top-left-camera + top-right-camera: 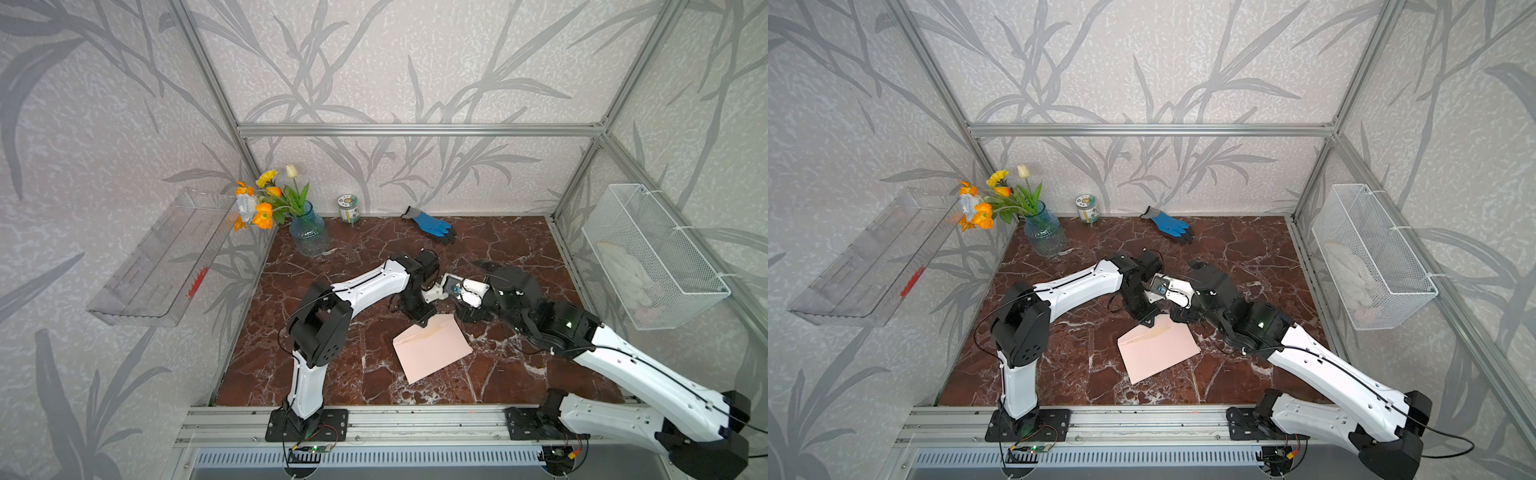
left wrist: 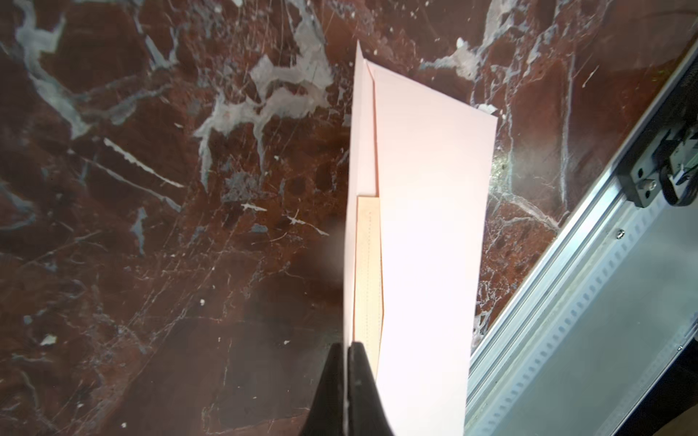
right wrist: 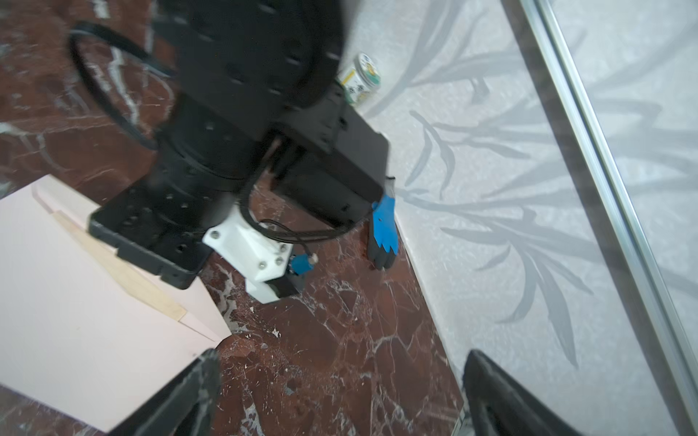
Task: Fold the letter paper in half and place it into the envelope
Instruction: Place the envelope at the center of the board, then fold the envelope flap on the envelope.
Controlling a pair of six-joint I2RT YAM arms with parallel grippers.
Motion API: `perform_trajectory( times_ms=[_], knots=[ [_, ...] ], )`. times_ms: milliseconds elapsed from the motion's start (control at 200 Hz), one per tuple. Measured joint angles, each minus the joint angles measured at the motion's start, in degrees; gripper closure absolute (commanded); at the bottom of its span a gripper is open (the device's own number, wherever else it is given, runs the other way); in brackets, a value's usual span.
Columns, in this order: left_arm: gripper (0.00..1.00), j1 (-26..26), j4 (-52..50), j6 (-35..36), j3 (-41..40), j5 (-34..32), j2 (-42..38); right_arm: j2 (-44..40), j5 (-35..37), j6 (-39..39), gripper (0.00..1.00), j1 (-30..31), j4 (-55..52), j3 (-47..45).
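Pink envelope [image 2: 426,234], left end effector [image 2: 346,377] pinching flap

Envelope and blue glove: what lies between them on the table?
In both top views, the two arms' wrists meet between the envelope and the blue glove; otherwise bare marble table.

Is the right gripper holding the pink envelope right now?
No, the right gripper stands wide open over bare marble, with the envelope lying off to one side of it.
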Motion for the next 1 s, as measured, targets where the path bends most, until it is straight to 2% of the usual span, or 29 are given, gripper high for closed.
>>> perform_trajectory(
  times_ms=[85, 110, 170, 190, 205, 215, 315, 445, 575, 695, 840, 1000],
  knots=[
    [1.0, 0.4, 3.0, -2.1, -2.2, -1.1, 0.0, 0.9, 1.4, 9.3, 0.0, -1.1, -1.6, 0.7],
    [1.0, 0.6, 4.0, -2.8, -3.0, -1.6, -0.1, 1.8, 1.2, 12.0, 0.06, -1.6, -3.6, 1.7],
    [1.0, 1.1, 5.7, -4.4, -4.3, -2.7, -0.1, 5.0, 0.4, 16.3, 0.47, -2.0, -7.7, 4.4],
    [1.0, 1.3, 6.2, -4.9, -4.7, -3.2, -0.1, 6.3, -0.3, 17.6, 0.71, -2.1, -9.0, 5.3],
    [1.0, 1.4, 6.5, -5.2, -4.8, -3.4, -0.1, 7.1, -0.6, 18.6, 0.94, -2.1, -9.8, 5.9],
    [1.0, 1.5, 6.7, -5.4, -4.9, -3.6, -0.1, 7.8, -0.8, 19.2, 1.0, -2.1, -10.4, 6.2],
    [1.0, 1.9, 8.4, -7.3, -5.2, -6.3, -0.1, 12.9, -3.7, 26.1, 1.0, -2.1, -13.8, 6.7],
    [1.0, 2.2, 10.2, -9.2, -5.2, -10.1, -0.7, 14.1, -8.7, 34.1, 1.0, -2.1, -12.7, -0.9],
    [1.0, 2.1, 12.2, -11.1, -6.3, -13.1, -2.1, 15.4, -14.5, 41.0, 1.0, -3.5, -7.9, -7.7],
    [1.0, 1.7, 13.5, -12.3, -8.2, -15.3, -3.6, 20.2, -20.3, 45.8, 1.0, -7.1, -0.3, -11.0],
    [1.0, 1.2, 14.1, -12.9, -9.5, -16.9, -4.6, 28.4, -26.8, 49.7, 1.0, -9.9, 5.8, -9.9],
    [1.0, 0.7, 14.6, -13.9, -10.1, -18.0, -4.9, 35.8, -32.9, 52.2, 1.0, -10.1, 9.7, -5.7]
  ],
)
